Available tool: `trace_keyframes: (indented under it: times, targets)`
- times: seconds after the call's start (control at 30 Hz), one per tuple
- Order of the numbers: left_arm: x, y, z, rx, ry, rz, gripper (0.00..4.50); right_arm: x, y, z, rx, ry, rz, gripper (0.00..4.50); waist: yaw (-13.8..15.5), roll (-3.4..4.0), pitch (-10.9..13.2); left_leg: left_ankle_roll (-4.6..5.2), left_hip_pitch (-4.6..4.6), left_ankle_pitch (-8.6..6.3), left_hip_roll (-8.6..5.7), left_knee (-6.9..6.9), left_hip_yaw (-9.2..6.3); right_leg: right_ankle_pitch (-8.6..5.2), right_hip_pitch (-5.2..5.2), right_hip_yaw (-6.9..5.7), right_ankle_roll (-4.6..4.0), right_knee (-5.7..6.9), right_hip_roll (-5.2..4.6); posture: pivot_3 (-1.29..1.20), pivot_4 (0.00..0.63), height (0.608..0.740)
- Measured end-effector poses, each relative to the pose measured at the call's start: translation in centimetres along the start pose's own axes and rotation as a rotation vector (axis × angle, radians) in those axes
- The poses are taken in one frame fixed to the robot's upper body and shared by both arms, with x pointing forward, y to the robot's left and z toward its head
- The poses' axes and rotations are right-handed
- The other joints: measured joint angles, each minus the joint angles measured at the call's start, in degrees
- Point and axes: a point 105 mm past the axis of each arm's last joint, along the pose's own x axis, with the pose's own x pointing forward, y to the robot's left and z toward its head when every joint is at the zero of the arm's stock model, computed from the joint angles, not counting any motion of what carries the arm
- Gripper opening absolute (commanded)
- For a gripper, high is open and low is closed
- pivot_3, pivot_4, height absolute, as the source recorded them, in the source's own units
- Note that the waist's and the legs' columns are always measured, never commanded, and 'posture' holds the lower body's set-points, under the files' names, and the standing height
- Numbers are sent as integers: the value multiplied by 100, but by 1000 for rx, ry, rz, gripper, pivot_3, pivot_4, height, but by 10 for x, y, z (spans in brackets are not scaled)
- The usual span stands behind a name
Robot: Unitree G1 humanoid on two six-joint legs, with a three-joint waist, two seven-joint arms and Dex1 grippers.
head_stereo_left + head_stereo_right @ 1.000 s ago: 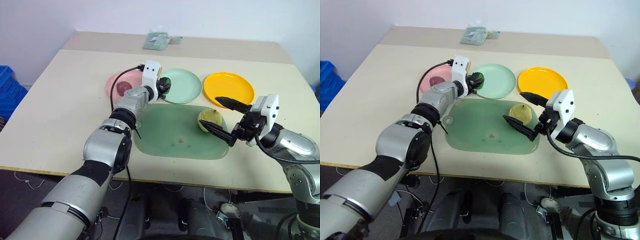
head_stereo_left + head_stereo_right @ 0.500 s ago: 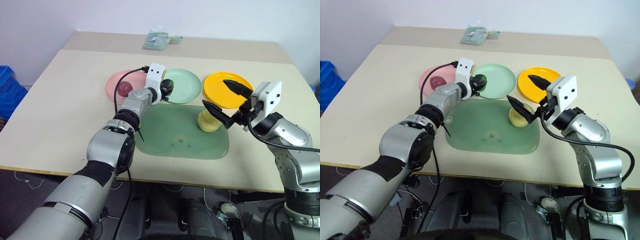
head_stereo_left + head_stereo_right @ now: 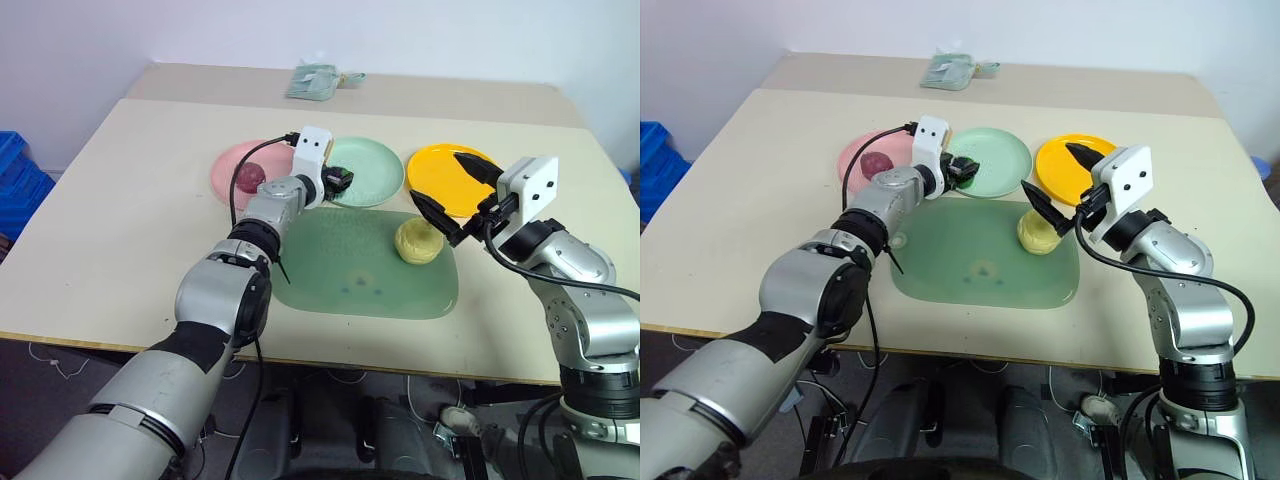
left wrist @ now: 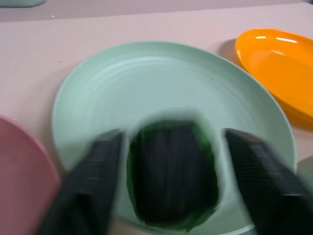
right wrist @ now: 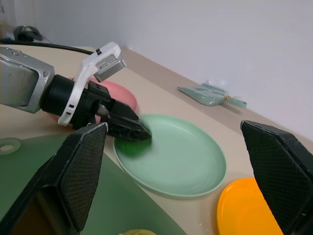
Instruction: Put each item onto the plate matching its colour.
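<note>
Release time for the left gripper (image 4: pixel 168 196): jaws look spread, green cube (image 4: pixel 171 181) loose between them on the mint plate (image 4: pixel 161 83), upper middle of the head view. I'd back straight out, no sideways nudge. Right gripper (image 3: pixel 450 190) gapes just above the pear (image 3: pixel 418 241).

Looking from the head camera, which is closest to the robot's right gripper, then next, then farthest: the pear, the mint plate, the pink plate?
1. Pale yellow pear, just beside the right gripper, on the mat.
2. Mint green plate, middle of the row.
3. Pink plate, far left end.
</note>
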Motion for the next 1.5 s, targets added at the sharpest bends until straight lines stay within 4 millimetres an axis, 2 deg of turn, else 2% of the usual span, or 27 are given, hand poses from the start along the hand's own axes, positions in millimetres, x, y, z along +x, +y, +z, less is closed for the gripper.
trace_keyframes:
  times: [0.2, 0.33, 0.4, 0.43, 0.5, 0.57, 0.6, 0.63, 0.77, 0.9, 1.07, 1.23, 1.37, 1.5]
  targets:
    - [-1, -1, 5, -22, -34, -22, 4467, -1, 1, -2, 6, 3, 1, 4500, -3, 0, 0, -1, 1, 1, 0, 0, 0, 0, 0, 0, 0, 2, 0, 0, 150, 740]
    - [-8, -1, 29, -20, -150, -116, 4467, -2, 5, -9, 25, 31, 13, 4500, -9, 2, -1, -1, 3, 1, 0, -1, 1, 0, 0, 1, 0, 0, 0, 0, 150, 740]
    - [-23, 1, 41, 22, -277, -184, 4467, 0, 11, -15, 45, 50, 34, 4500, -49, 10, -6, -3, 8, 2, 4, -4, 8, 1, -1, 9, -2, 3, 0, 0, 150, 740]
    - [-35, 4, 40, 40, -324, -225, 4467, 1, 15, -18, 56, 63, 49, 4500, -99, 14, -8, -8, 10, 4, 6, -6, 10, 0, -1, 11, -2, 3, 1, 0, 150, 740]
    - [-56, 11, 20, 28, -309, -289, 4467, 0, 19, -25, 77, 90, 64, 4500, -177, 15, -8, -29, 9, 17, 9, -6, 11, 2, -6, 15, -6, 9, 4, 0, 150, 740]
    - [-88, 14, -2, 20, -261, -365, 4467, 1, 23, -30, 96, 112, 85, 4500, -242, 16, -7, -34, 7, 20, 13, -6, 8, 2, -10, 21, -8, 15, 10, 0, 150, 740]
    - [-100, 15, -6, 20, -245, -391, 4467, 0, 24, -32, 103, 124, 89, 4500, -258, 15, -7, -49, 7, 29, 13, -6, 6, 2, -11, 21, -8, 15, 11, 0, 150, 740]
    - [-115, 15, -6, 38, -233, -420, 4467, 1, 27, -35, 113, 137, 103, 4500, -252, 15, -7, -49, 7, 29, 12, -6, 2, 3, -10, 21, -9, 16, 11, 0, 150, 740]
    - [-153, 3, 4, 139, -231, -496, 4467, 4, 32, -47, 148, 169, 139, 4500, -176, 19, -10, -20, 10, 11, 11, -2, -2, 6, -4, 21, -15, 12, 10, 0, 150, 740]
    - [-166, -6, 7, 164, -234, -518, 4467, 10, 36, -64, 183, 216, 166, 4500, -133, 19, -10, -20, 10, 12, 9, 0, -5, 6, -2, 21, -16, 12, 11, 0, 150, 740]
    - [-178, -15, 5, 161, -224, -543, 4467, 15, 30, -81, 198, 254, 160, 4500, -162, 20, -10, -21, 11, 13, 12, -2, -3, 6, -5, 21, -16, 14, 18, 0, 150, 740]
    - [-192, -13, -9, 137, -171, -549, 4500, 16, 25, -87, 193, 263, 147, 2975, -170, 21, -10, -23, 11, 14, 14, -4, -1, 6, -9, 21, -16, 17, 19, 0, 150, 740]
    - [-208, -6, -6, 143, -183, -534, 4500, 17, 24, -87, 188, 260, 151, 2910, -155, 22, -10, -23, 11, 14, 14, -3, -1, 6, -8, 21, -16, 16, 18, 0, 150, 740]
    - [-221, -8, -8, 127, -202, -550, 4500, 28, 7, -82, 185, 236, 116, 2910, -168, 24, -9, -26, 10, 15, 14, -4, -1, 6, -11, 23, -17, 17, 19, 0, 150, 740]
